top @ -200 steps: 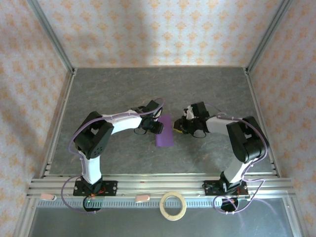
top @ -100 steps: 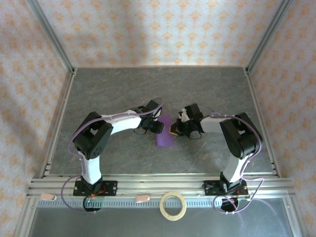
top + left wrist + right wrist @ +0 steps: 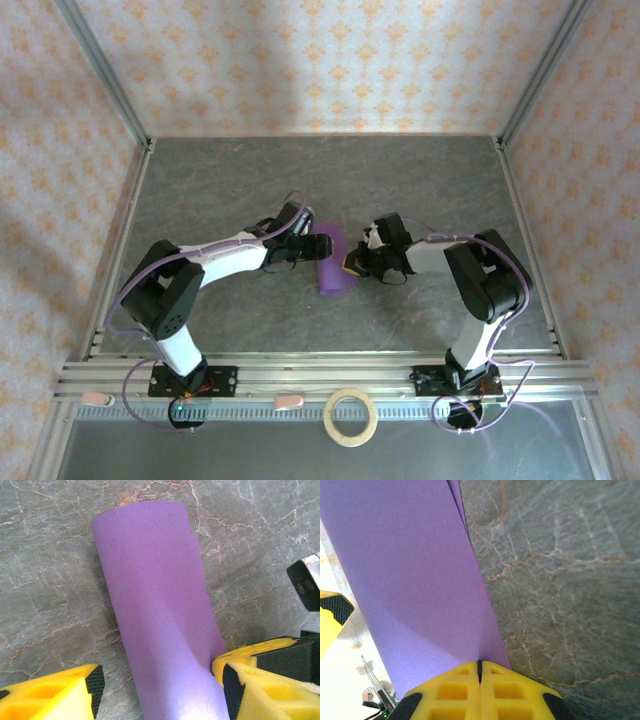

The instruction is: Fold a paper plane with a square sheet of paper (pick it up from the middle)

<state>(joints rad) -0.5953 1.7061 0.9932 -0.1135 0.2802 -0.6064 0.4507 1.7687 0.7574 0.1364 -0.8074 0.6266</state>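
**Pinched edge, loose arch, fold not yet pressed**

The right pincer was clenched on one edge of the square sheet of paper, its yellow pads meeting with the purple sheet caught between them. Ahead of that grip the paper rose in a loose roll rather than a flat fold, resting on the grey table. The left pincer stood released, one finger on either side of the roll. I could not tell whether its right finger brushed the paper. I judged that the right grip had to hold without slipping. The left should press the arch down only once the edges lined up, since hasty pressure could skew the crease.
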